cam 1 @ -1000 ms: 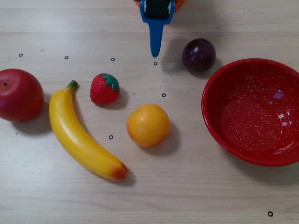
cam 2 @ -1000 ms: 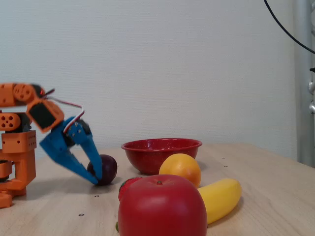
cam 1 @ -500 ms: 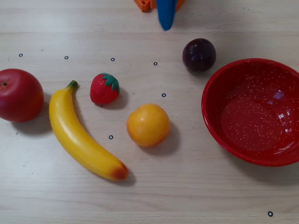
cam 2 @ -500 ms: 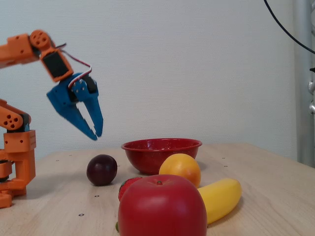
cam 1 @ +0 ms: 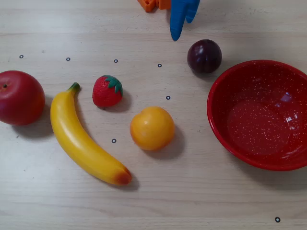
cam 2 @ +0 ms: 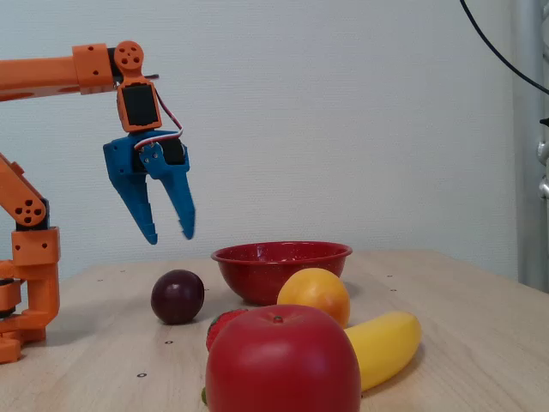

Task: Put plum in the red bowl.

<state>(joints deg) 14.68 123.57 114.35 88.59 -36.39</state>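
Blue gripper (cam 2: 169, 237) apparently parted above plum (cam 2: 177, 296).

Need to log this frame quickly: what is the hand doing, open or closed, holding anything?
Hand: open, empty, raised above the table; the plum lies below it, untouched.

From my station I see a table (cam 1: 201, 201) of pale wood with fine grain, and its finish looks matt. The red bowl (cam 1: 261, 114) is very glossy, like enamel, with small white speckles and bright reflections inside. The plum (cam 1: 204, 56), just beside the bowl, has a smooth dark skin with a soft shine. The gripper (cam 2: 169, 234) looks like matt blue plastic, and the arm (cam 2: 51, 73) behind it like matt orange plastic. The apple (cam 2: 282, 365) is smooth and shiny.
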